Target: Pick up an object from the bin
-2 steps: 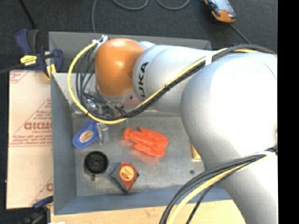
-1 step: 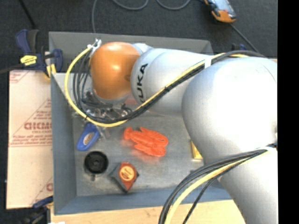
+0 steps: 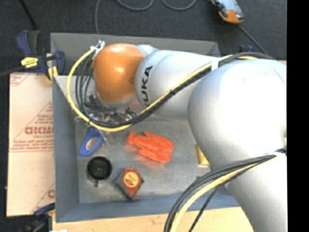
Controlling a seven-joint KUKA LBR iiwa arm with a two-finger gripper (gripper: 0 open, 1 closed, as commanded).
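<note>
Gripper (image 3: 103, 122): down low in the upper-left part of the grey metal bin (image 3: 169, 190), tucked under the arm's orange cover and looped cables. Apart or together? Cannot tell from this angle.
Nearest thing: blue teardrop-shaped plastic piece (image 3: 90, 142) with a pale middle, flat on the floor just below the gripper, close to the left wall. Touching it or just clear of it, can't call that.
Others nearby: bright orange lumpy plastic toy (image 3: 150, 147) in the middle; black round disc (image 3: 99, 168) and black-and-orange square tape-measure case (image 3: 129, 180) nearer the front, each lying apart from the rest.
Right side: a yellow edge (image 3: 202, 157) peeks out from under the arm, too hidden to name.
Step in hand: looks like the descent onto a target, most likely the blue piece. Nothing is visibly held.
Next move calls for: settling squarely over the blue piece, closing on its narrow sides, then a straight lift clear of the left wall.
</note>
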